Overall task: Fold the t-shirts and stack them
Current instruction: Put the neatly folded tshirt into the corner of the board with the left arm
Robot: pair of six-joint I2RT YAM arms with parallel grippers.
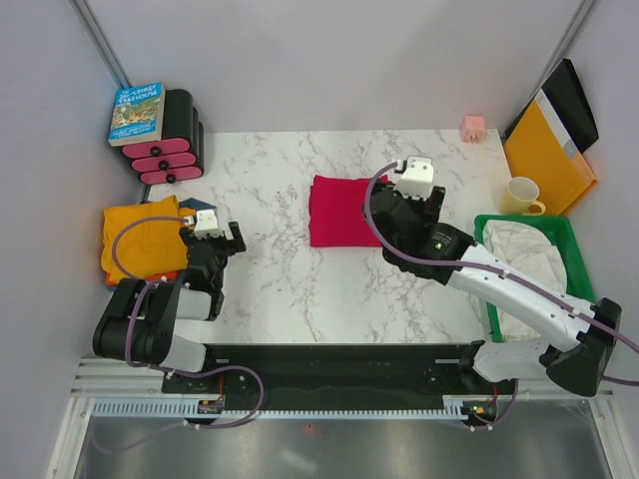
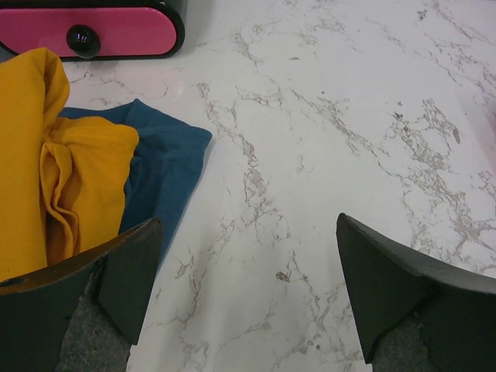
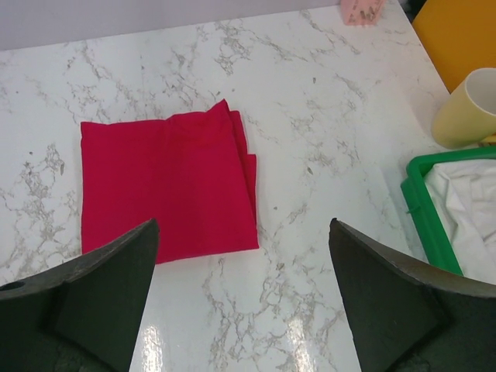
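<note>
The red t-shirt (image 3: 167, 190) is lying folded into a neat rectangle near the middle of the marble bench (image 1: 270, 180), its layered edges showing along its right side. The right tool (image 3: 242, 225) is hovering well above the right edge of that shirt with its fingers spread wide and gripping nothing. The orange t-shirt (image 1: 140, 239) is sitting crumpled at the left edge of the bench, and the dark blue t-shirt (image 2: 167, 159) is lying partly under it, with one corner poking out onto the marble. The left tool (image 2: 244, 225) is hanging just beside these two shirts, its fingers likewise spread apart and empty, with bare marble between them. To the right, a green basket (image 3: 425, 221) is holding a white cloth (image 1: 519, 254), and a pale yellow mug (image 1: 521, 195) is standing just beyond it. An orange-yellow folder (image 1: 549, 150) is leaning in the far right corner, with a small pink object (image 1: 472, 127) resting near it at the back edge. In the far left corner, a book (image 1: 137, 112) is lying on top of a black and pink stack (image 1: 170, 150).
</note>
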